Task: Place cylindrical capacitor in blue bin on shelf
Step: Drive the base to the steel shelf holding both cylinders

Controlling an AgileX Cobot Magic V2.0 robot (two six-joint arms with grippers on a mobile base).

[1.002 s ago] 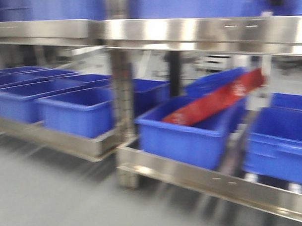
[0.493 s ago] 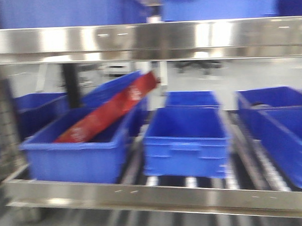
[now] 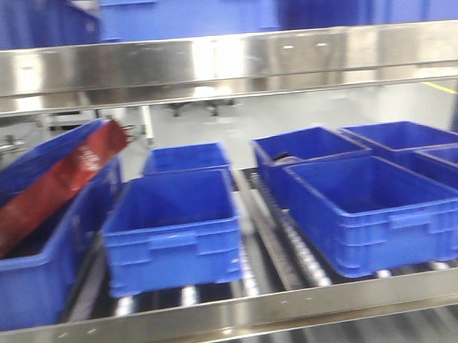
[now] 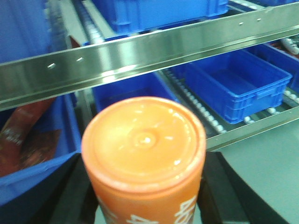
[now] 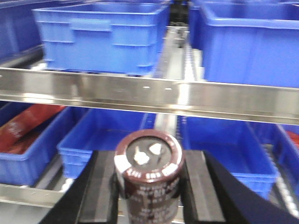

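Right hand [image 5: 148, 186] closed on cylindrical capacitor [image 5: 148, 158], upright, terminals up, fingers [image 5: 103, 186] pressed to both sides. Shelf [image 5: 149, 93] front rail straight ahead of hand, edge level, open gap beneath. Blue bin [image 5: 105, 135] ahead-left past gap; second bin [image 5: 229, 149] ahead-right. Left hand [image 4: 145, 200] closed round orange cylinder [image 4: 144, 144], rail ahead, bins beyond.

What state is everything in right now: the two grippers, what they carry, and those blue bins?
Right gripper: shut on the cylindrical capacitor, upright.
Left gripper: shut on the orange canister, upright.
Middle blue bin: looks empty.
Right front blue bin: looks empty.
Left blue bin: holds a red package, leaning above the rim.
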